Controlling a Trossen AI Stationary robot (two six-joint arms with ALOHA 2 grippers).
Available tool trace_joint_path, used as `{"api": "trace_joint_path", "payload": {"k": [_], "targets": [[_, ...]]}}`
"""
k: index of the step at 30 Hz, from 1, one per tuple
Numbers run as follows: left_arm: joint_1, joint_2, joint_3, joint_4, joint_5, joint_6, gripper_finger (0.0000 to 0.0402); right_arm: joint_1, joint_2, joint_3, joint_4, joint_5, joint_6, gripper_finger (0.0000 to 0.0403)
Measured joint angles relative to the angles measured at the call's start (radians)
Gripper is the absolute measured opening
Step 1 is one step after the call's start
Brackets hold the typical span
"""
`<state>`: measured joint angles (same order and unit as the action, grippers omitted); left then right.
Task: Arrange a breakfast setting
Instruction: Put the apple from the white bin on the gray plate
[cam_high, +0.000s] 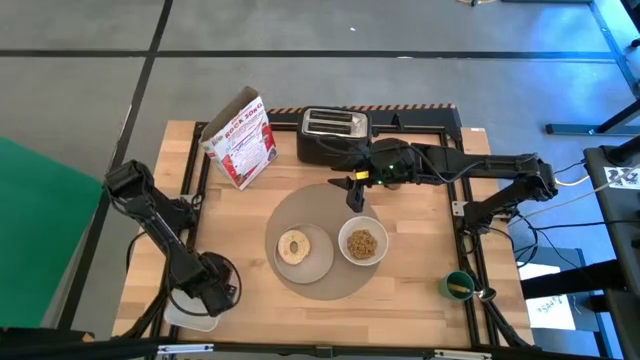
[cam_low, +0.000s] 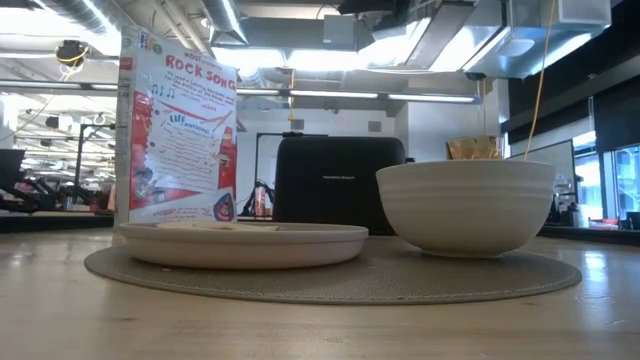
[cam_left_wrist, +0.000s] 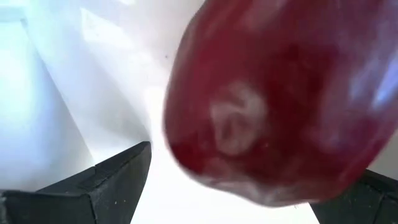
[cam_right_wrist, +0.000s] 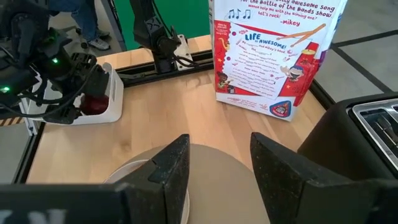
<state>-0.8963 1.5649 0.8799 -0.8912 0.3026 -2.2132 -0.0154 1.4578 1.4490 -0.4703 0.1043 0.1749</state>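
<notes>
Left gripper (cam_high: 205, 293) down in white container (cam_high: 190, 310) at table's front-left corner, fingers either side of red apple (cam_left_wrist: 273, 99), grip or contact unclear, right gripper (cam_high: 356, 196) spread empty above grey placemat (cam_high: 320, 285) rear edge, bagel (cam_high: 293, 246) on white plate (cam_high: 315, 262), bowl (cam_high: 362, 243) beside it on mat.

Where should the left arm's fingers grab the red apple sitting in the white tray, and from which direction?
Grip the red apple across its widest, rounded middle, coming straight down from above. It lies in a white walled tray at the table's near left corner, so the walls block a sideways approach. The left gripper is over the tray, with fingers open on either side of the apple.
</notes>
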Motion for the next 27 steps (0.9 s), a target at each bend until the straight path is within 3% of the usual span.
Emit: {"api": "trace_joint_path", "payload": {"k": [5,22,27], "targets": [[0.0,-0.026,0.0,0.007,-0.004,0.032,0.0378,0.0,0.0,0.0,0.0,-0.001,0.001,0.0159],[0.021,-0.095,0.0,-0.067,-0.3,0.048,0.0378,0.0,0.0,0.0,0.022,-0.011,0.027,0.0159],[0.06,-0.095,-0.041,-0.054,-0.326,0.018,0.0378,0.0,0.0,0.0,0.029,-0.011,0.029,0.0159]]}}
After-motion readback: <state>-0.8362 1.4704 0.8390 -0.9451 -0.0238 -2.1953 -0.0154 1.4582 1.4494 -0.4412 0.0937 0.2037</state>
